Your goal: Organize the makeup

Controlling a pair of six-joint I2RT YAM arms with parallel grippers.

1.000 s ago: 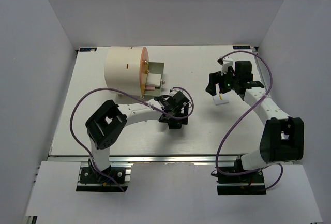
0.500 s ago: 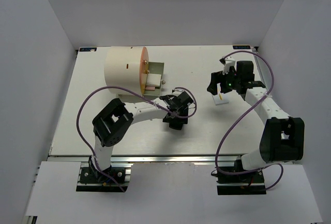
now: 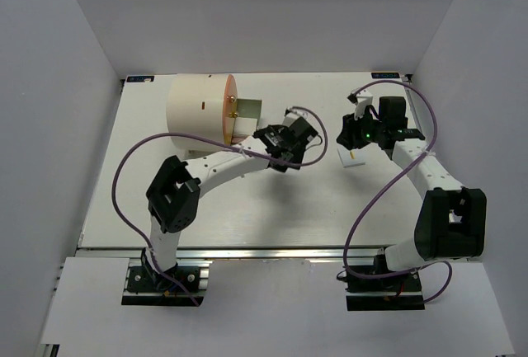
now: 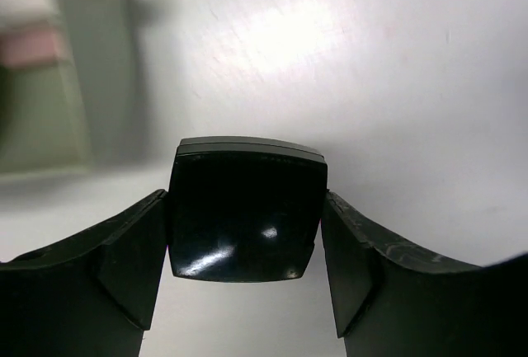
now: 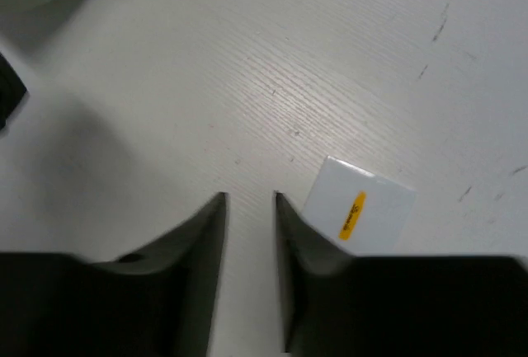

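Storage at the far left: cream cylinder [image 3: 194, 111] on its side on the table [image 3: 231, 209], orange front turned toward the middle, small drawer [image 3: 249, 112] pulled out of that front. Left open, in all likelihood, to take the pieces one by one. Inside, in the left wrist view, blurred pink pad [image 4: 33, 44] on the drawer floor; nothing more to be made out there.

Just right of the drawer, left gripper [image 4: 246, 237], apparently lifted clear of the tabletop. Jaws clamped on the dark square compact [image 4: 244, 200], one on each side edge, glossy face toward the camera. Gripped across its width, presumably so as not to slip or tip; carried level, probably for sliding flat into the drawer. Next move, by judgement: swing toward the opening and lower in beside the pink pad without knocking the drawer wall.

Further right, well apart from the left arm, right gripper [image 5: 249, 202] raised well above the table. Jaws partly open and still closing, a small gap between them, nothing in it. White square tile [image 5: 359, 207] with a small yellow mark flat on the table below and to the side of one jaw, outside the grip. Likely too thin and flat to pinch easily from above; jaws closing perhaps to nudge or lever its edge. Not yet lifted, not yet sorted.
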